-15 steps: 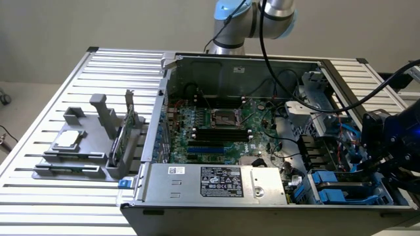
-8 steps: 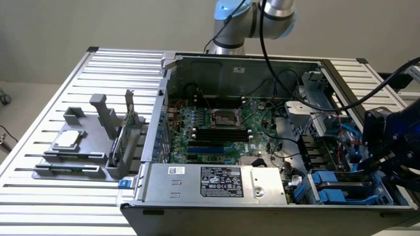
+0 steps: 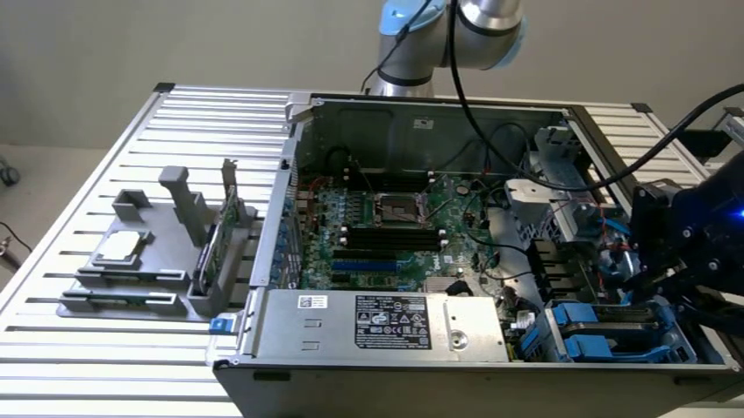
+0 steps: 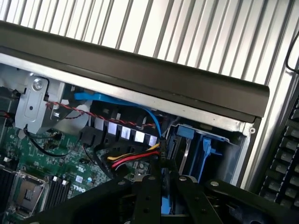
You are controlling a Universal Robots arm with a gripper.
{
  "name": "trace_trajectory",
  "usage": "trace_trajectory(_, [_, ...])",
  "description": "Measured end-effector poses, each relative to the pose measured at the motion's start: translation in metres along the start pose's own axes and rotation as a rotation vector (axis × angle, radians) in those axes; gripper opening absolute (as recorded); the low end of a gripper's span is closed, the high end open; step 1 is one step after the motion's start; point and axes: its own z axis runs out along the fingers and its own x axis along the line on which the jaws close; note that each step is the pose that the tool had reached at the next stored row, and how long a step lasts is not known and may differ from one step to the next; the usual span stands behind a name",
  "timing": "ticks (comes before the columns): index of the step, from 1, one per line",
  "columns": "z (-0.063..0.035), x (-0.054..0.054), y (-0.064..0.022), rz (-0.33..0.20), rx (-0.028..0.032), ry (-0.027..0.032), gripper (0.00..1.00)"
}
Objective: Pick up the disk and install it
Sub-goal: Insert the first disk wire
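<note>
One disk (image 4: 164, 198) between pincer (image 4: 163, 186) fingers.

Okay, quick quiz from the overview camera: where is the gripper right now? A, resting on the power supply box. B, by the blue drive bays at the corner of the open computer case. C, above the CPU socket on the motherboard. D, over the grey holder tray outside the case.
B: the gripper hangs at the exterior view's right, just above the blue drive bays inside the open computer case.
</note>
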Motion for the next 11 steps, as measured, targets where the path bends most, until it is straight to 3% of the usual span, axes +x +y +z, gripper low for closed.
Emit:
trace_trajectory(4, [-0.0001, 0.0014, -0.0043, 0.007, 0.0153, 0.004, 0.16])
trace_trajectory(7, [-0.0002, 0.0015, -0.0045, 0.028, 0.0151, 0.0029, 0.16])
trace_trajectory(11, [0.0002, 0.0014, -0.0046, 0.061, 0.01, -0.0012, 0.16])
